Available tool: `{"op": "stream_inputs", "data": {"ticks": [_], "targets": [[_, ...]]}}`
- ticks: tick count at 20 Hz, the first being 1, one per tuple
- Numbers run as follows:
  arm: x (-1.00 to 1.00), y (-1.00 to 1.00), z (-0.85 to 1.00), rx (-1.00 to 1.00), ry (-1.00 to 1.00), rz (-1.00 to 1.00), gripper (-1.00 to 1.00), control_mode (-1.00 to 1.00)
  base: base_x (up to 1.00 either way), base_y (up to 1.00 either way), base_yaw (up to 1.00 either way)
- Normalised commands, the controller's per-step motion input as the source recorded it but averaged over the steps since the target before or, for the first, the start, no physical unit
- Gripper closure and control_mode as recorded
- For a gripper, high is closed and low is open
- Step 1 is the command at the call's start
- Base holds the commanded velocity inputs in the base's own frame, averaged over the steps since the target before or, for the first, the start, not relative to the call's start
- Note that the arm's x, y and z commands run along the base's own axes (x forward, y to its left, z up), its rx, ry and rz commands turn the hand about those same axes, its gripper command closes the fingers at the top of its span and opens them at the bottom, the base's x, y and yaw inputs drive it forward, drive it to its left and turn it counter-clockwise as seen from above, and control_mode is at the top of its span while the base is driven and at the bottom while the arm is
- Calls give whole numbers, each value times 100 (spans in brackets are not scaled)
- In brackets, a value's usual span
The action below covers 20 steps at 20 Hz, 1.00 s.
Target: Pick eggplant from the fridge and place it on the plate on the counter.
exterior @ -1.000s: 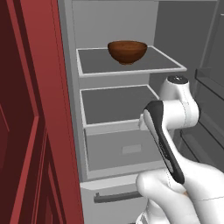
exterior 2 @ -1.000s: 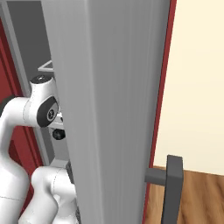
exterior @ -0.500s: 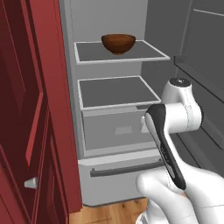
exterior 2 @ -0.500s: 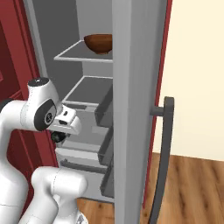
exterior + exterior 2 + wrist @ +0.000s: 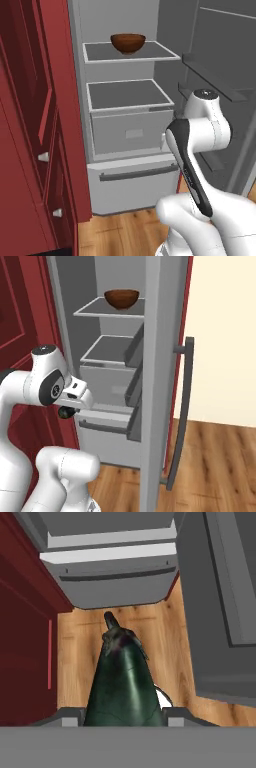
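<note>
dark eggplant (image 5: 122, 684) — stem outward; fridge (image 5: 130, 125) open

arm: folded, elbow high | pincer (image 5: 122, 719): clamped on eggplant (image 5: 122, 679)

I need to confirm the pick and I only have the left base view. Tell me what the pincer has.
Observer: In the hand view, the pincer is shut on the eggplant, stem pointing away from the hand.
Operator: Say what lies beneath it.
Observer: Wooden floor, in front of the fridge drawer.
Operator: Report the door.
Observer: In the right base view the fridge door stands open, its dark bar handle facing outward.
</note>
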Motion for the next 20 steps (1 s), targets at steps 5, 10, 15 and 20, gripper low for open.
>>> {"op": "stream_inputs", "data": {"ticks": [5, 10, 15, 20], "targets": [[0, 0, 0, 0, 0, 0, 100, 100, -67, 0, -1], [0, 0, 0, 0, 0, 0, 100, 100, -76, 0, -1], [0, 0, 0, 0, 0, 0, 100, 100, -80, 0, 0], [0, 0, 0, 0, 0, 0, 100, 100, -62, -1, 21]]}}
